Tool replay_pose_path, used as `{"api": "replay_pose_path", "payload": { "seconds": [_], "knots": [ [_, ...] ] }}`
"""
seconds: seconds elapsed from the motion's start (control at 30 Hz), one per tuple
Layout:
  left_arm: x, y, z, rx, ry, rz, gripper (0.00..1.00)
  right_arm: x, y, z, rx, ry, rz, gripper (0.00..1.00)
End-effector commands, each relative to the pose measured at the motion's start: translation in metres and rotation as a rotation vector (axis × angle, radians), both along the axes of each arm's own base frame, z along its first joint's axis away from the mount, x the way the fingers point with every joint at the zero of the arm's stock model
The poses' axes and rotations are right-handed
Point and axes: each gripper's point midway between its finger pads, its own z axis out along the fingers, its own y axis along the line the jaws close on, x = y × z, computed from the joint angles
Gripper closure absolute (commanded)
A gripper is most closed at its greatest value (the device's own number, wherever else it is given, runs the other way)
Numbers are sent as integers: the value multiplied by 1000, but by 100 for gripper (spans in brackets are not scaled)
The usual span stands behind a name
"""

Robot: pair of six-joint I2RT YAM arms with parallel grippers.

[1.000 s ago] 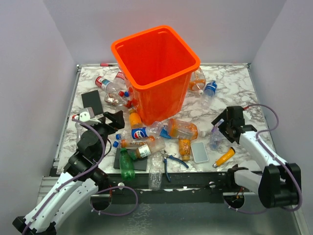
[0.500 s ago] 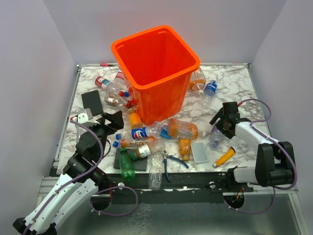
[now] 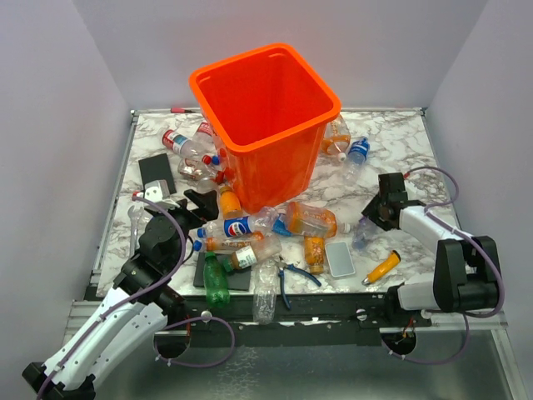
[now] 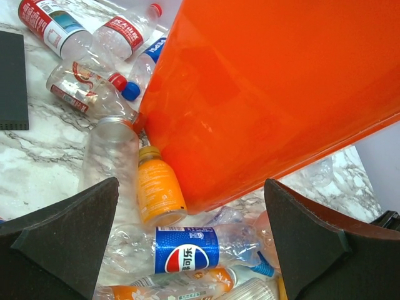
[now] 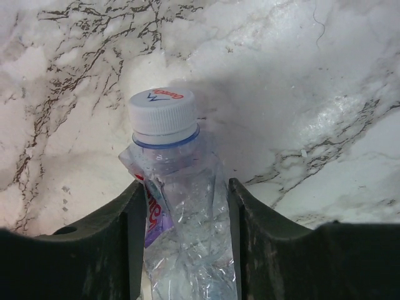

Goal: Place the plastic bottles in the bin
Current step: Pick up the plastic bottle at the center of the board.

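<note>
The bin fills the view from twelve round to three o'clock, its orange wall slanting down to a base corner near the centre. The left gripper has its dark fingers spread wide, at seven and five o'clock. Between them an orange bottle lies touching the bin's base, with a blue-labelled bottle at six o'clock. A clear bottle lies at nine. Red-labelled bottles cluster at ten and eleven, near a black pad on the marble table.

Low between your left jaws lay a Pepsi bottle; its blue label showed the Pepsi globe and the characters 可乐. Between your right jaws, the crumpled bottle had a white cap with red script too small to read.
</note>
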Motion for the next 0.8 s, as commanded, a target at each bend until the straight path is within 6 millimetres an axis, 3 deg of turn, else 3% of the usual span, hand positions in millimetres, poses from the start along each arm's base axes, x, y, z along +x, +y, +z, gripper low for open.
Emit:
{"api": "replay_pose_path", "payload": {
  "seconds": [0.0,0.1,0.2,0.37,0.43,0.6,0.77],
  "knots": [
    [-1,-5,8,-2,-14,-34,1,-1,3,9,17,-20,24,62],
    [-1,-5,16,-19,-28,-31,1,4,12,48,58,-135,61,68],
    [-1,-19,44,-77,-83,-98,1,10,21,119,83,-350,139,72],
    [-11,-78,107,-142,-233,-411,1,-9,49,262,121,-796,353,74],
    [-19,-105,133,-167,-286,-556,1,-23,71,304,169,-922,489,72],
    [-38,-171,182,-270,-334,-925,1,-63,121,370,394,-1142,764,72],
    [-73,-239,192,-252,-312,-1182,1,-98,140,408,515,-1300,917,72]
  ]
}}
